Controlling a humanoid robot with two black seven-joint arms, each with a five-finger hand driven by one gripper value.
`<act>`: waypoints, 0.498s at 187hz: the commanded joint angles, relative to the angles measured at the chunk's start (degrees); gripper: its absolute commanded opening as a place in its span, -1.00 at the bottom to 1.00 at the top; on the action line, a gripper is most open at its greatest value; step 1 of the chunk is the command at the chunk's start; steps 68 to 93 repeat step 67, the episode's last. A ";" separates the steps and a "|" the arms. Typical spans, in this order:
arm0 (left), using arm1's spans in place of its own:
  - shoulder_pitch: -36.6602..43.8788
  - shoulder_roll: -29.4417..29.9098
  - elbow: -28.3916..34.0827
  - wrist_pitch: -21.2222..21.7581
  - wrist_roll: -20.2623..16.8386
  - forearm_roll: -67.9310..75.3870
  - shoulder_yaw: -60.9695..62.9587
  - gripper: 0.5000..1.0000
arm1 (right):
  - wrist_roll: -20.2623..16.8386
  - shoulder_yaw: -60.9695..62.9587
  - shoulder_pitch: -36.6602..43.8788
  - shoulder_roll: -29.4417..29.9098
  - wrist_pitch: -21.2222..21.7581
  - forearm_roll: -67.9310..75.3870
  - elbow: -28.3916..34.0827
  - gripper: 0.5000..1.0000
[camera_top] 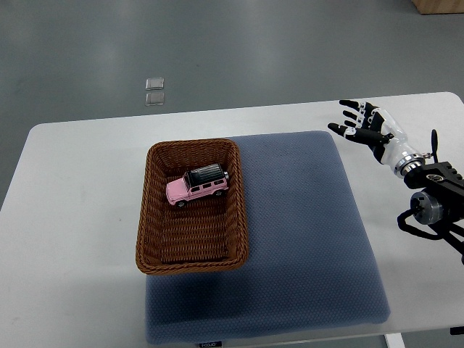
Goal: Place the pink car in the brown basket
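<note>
Our right hand (pixel 362 125) hovers with fingers spread and empty, well apart from the brown basket (pixel 148 210). We see the pink car (pixel 196 187) upright inside, toward its far end. We judge the placing done; drawing clear without brushing the bench (pixel 72 217) is best.

The car (pixel 197 186) is pink with a black roof and sits in a brown basket (pixel 154 217) of woven wicker pattern. Under the basket lies a blue-grey mat (pixel 304 232) with a fine dotted texture, on a white bench (pixel 72 217) above a grey floor (pixel 217 51). The right hand (pixel 366 129) is white with black fingers (pixel 341 129)
</note>
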 commanded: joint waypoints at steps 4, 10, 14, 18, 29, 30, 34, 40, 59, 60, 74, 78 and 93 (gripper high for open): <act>0.00 0.00 0.00 0.00 0.00 0.01 0.00 1.00 | 0.70 0.01 -0.15 0.43 -0.07 -0.06 0.00 0.63; 0.00 0.00 0.00 -0.09 0.00 0.01 0.00 1.00 | 0.70 0.10 -0.15 0.70 -0.07 -0.06 0.00 0.63; 0.00 0.00 0.00 -0.09 0.00 0.01 0.00 1.00 | 0.61 0.10 -0.15 0.70 -0.07 -0.06 0.00 0.63; 0.00 0.00 0.00 -0.09 0.00 0.01 -0.09 1.00 | 0.70 0.10 -0.15 0.79 -0.07 -0.06 0.00 0.63; 0.00 0.00 -0.08 -0.09 0.00 0.01 -0.09 1.00 | 0.70 0.10 -0.15 0.79 -0.16 -0.06 0.00 0.63; 0.00 0.00 -0.17 -0.09 0.00 0.01 0.00 1.00 | 0.70 0.10 -0.15 0.79 -0.16 -0.06 0.00 0.63; 0.00 0.00 -0.26 -0.09 0.00 0.01 0.00 1.00 | 0.70 0.10 -0.15 0.87 -0.16 -0.06 0.00 0.63; 0.00 0.00 -0.43 -0.09 0.00 -0.08 0.00 1.00 | 0.70 0.10 -0.15 0.87 -0.16 -0.06 0.00 0.63; 0.00 0.00 -0.61 -0.09 0.00 -0.08 0.00 1.00 | 0.70 0.10 -0.15 1.05 -0.16 -0.06 0.00 0.64; 0.00 0.00 -0.61 -0.09 0.00 -0.08 0.00 1.00 | 0.70 0.10 -0.15 1.05 -0.16 -0.06 0.00 0.64; -0.09 0.00 -0.70 -0.09 -0.09 0.01 -0.09 1.00 | 0.79 0.01 -0.15 1.05 -0.16 -0.06 0.00 0.64; -0.09 0.00 -0.70 -0.09 -0.09 0.01 -0.09 1.00 | 0.79 0.01 -0.15 1.05 -0.16 -0.06 0.00 0.64; -0.09 0.00 -0.70 -0.09 -0.09 0.01 -0.09 1.00 | 0.79 0.01 -0.15 1.05 -0.16 -0.06 0.00 0.64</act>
